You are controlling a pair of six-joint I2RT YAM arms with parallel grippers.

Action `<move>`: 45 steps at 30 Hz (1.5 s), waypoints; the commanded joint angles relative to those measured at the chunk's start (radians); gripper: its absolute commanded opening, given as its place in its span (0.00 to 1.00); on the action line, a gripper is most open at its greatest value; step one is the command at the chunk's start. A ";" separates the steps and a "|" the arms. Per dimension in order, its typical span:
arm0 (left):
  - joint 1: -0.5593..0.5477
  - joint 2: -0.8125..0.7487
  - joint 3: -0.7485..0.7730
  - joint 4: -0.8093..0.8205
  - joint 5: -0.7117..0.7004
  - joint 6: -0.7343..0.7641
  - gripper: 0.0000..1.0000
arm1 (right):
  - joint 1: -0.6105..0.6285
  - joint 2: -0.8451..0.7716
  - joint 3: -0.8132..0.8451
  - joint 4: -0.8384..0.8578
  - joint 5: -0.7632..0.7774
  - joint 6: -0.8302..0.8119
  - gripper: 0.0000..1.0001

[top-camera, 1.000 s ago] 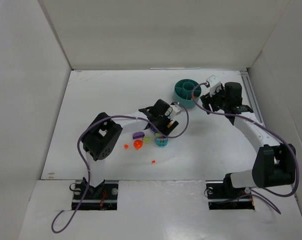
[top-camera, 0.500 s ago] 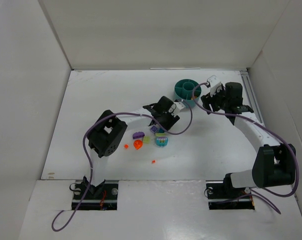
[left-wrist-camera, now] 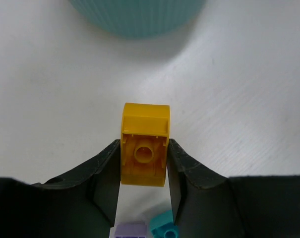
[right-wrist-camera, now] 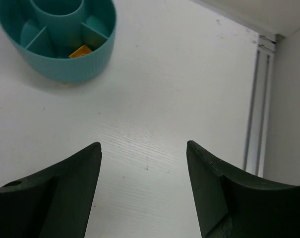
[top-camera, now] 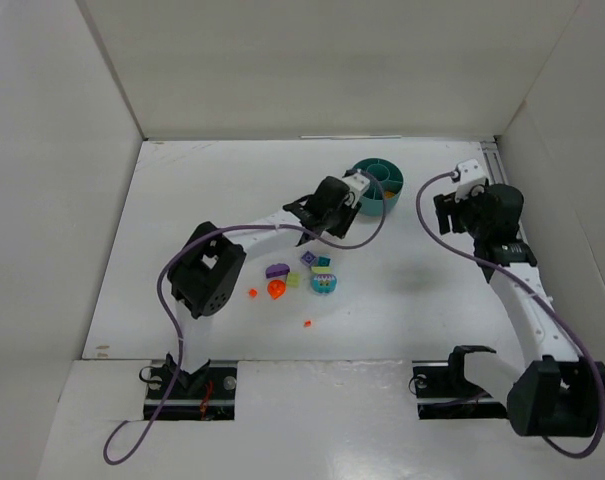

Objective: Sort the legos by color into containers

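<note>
My left gripper (left-wrist-camera: 144, 148) is shut on a yellow lego brick (left-wrist-camera: 145, 119), held off the table just short of the round teal tub (left-wrist-camera: 137, 17). From above, the left gripper (top-camera: 330, 212) hangs just left of the tub (top-camera: 377, 185). The other legos lie together below it: a purple one (top-camera: 277, 270), an orange-red one (top-camera: 276, 289), a light green one (top-camera: 293, 279) and a teal one (top-camera: 324, 284). The right gripper (right-wrist-camera: 144, 145) stands open and empty over bare table, right of the tub (right-wrist-camera: 65, 69). One wedge of the tub holds a yellow piece (right-wrist-camera: 81, 51).
Two tiny orange bits (top-camera: 252, 293) (top-camera: 307, 323) lie apart from the cluster. A small purple brick (left-wrist-camera: 131, 230) and a teal brick (left-wrist-camera: 164, 225) show under my left fingers. A metal rail (right-wrist-camera: 259, 99) runs along the right wall. White walls enclose the table.
The left gripper closed on the yellow brick and carried it up and right toward the tub. The right arm pulled away from the tub to the right.
</note>
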 commanded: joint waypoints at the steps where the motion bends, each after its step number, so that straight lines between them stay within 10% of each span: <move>1: 0.002 -0.108 0.093 0.185 -0.076 -0.156 0.33 | -0.027 -0.093 -0.050 0.039 0.065 0.088 0.74; 12: -0.028 0.042 0.287 0.406 -0.195 -0.435 0.38 | -0.037 -0.180 -0.091 0.039 0.111 0.130 0.74; 31: -0.116 0.197 0.462 0.453 -0.407 -0.415 0.43 | -0.046 -0.250 -0.144 0.039 0.189 0.161 0.75; 40: -0.030 -0.073 0.165 0.416 -0.322 -0.518 0.52 | 0.011 -0.113 -0.121 0.102 -0.138 -0.022 0.81; 45: 0.033 -0.274 -0.064 0.297 -0.245 -0.546 0.83 | 0.270 -0.013 -0.051 -0.044 -0.043 -0.066 0.82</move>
